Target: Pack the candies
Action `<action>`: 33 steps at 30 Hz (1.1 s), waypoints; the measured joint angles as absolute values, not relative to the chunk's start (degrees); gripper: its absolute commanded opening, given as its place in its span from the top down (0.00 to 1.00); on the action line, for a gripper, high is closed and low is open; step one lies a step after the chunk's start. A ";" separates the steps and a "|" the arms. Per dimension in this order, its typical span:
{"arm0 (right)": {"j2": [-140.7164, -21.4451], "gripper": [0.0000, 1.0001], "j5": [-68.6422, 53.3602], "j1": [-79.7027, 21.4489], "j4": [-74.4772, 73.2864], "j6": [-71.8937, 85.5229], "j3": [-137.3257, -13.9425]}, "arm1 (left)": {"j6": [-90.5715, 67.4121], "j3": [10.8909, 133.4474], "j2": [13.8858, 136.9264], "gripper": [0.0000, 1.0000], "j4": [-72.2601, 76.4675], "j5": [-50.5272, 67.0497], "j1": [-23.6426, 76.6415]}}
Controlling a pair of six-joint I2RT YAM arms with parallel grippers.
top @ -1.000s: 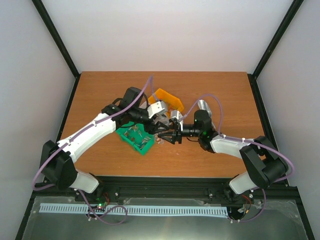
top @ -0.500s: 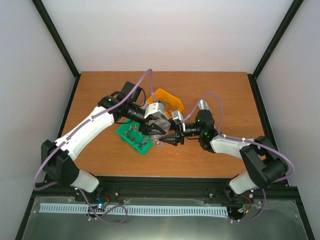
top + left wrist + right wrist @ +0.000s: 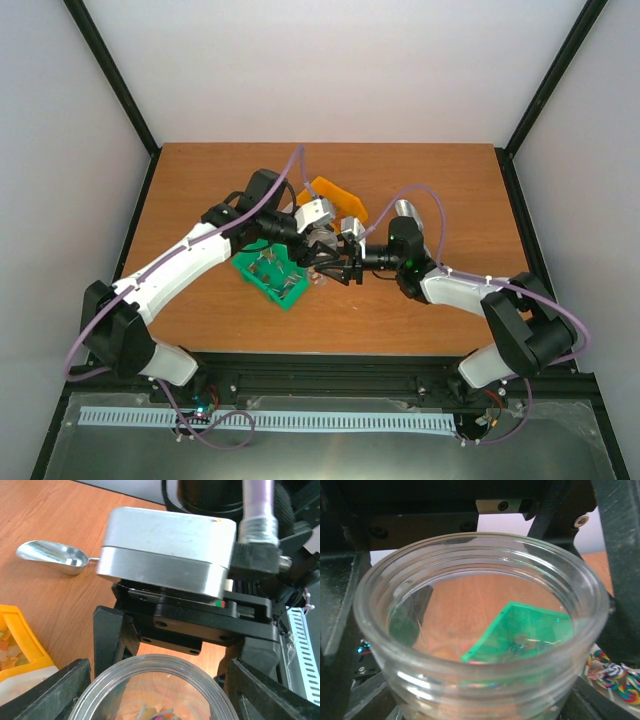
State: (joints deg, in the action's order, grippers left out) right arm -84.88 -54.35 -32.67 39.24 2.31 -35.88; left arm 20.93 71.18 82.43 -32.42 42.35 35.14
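Observation:
A small clear plastic jar [image 3: 332, 255] is held in my right gripper above the table, beside the green bin [image 3: 262, 285]. My left gripper [image 3: 322, 248] is still closing on the jar [image 3: 155, 680]; its fingers [image 3: 45, 695] flank the rim. My right gripper [image 3: 347, 265] faces it and grips the jar [image 3: 480, 630] from the other side, its fingers [image 3: 340, 605] against the glass. A few candies [image 3: 155, 712] lie inside the jar. Silvery candies [image 3: 268, 268] lie in the green bin. Colourful twisted cords show in a white bin at the lower right of the right wrist view.
An orange bin [image 3: 335, 197] stands just behind the grippers, and its corner shows in the left wrist view [image 3: 20, 645]. A silver metal scoop [image 3: 405, 212] lies on the table to the right, also in the left wrist view [image 3: 52, 557]. The green bin shows through the jar [image 3: 530, 630].
My left gripper dipped left, and both grippers and the jar dipped slightly toward the near edge, half a second ago. My left gripper has since come back right, and all have come slightly away, to about where they were a second ago.

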 measured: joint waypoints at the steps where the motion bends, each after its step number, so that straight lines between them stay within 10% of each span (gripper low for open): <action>1: -84.75 0.94 -53.58 -32.67 38.89 1.96 -35.92 | 20.21 71.18 82.67 0.33 -31.86 42.09 35.14; 18: -84.01 0.94 -56.69 -32.23 36.21 0.64 -35.92 | 25.50 72.07 84.01 0.69 -34.79 46.46 34.48; 25: -84.01 0.94 -58.85 -31.64 37.28 0.01 -35.68 | 29.76 72.97 84.01 0.27 -37.01 47.88 34.35; 33: -83.31 0.94 -52.71 -27.44 48.10 0.19 -26.44 | 27.16 72.07 83.99 0.05 -33.39 41.52 35.53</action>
